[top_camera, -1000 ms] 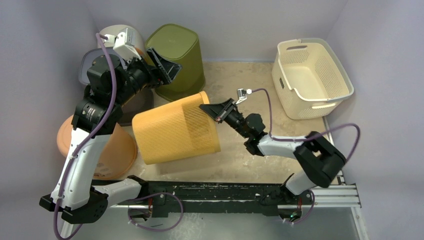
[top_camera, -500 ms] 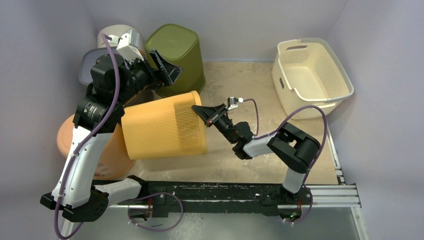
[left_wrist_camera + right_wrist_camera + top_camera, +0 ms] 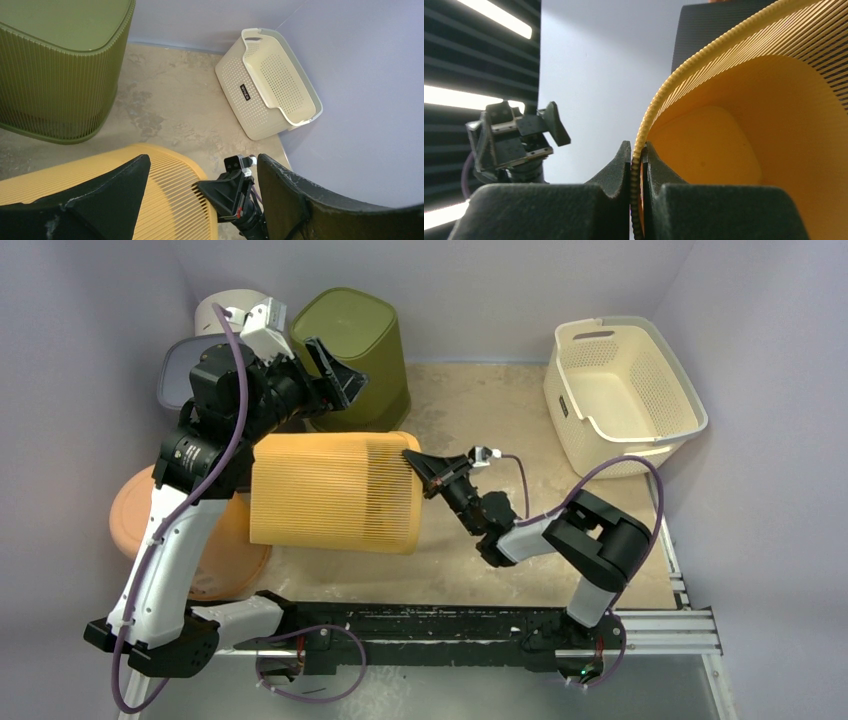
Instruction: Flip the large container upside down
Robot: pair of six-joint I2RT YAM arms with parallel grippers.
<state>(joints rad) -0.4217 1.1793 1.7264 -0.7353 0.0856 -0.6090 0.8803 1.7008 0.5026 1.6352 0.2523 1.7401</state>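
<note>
Top external view has the large container lying on its side in the middle-left of the table. Its open mouth faces right and its base points left, toward the orange tub. So the flip looks about halfway: it's tipped over, but the mouth isn't facing down yet and the last quarter turn is left to do. Can't tell if it's resting on the table or partly lifted.

The right gripper reaches in low from the right, forearm stretched toward the mouth. The right wrist view shows its jaws pinched tight on the ribbed rim. The left gripper is raised above the container's far edge, just beside the green bin, jaws wide and holding nothing.
</note>
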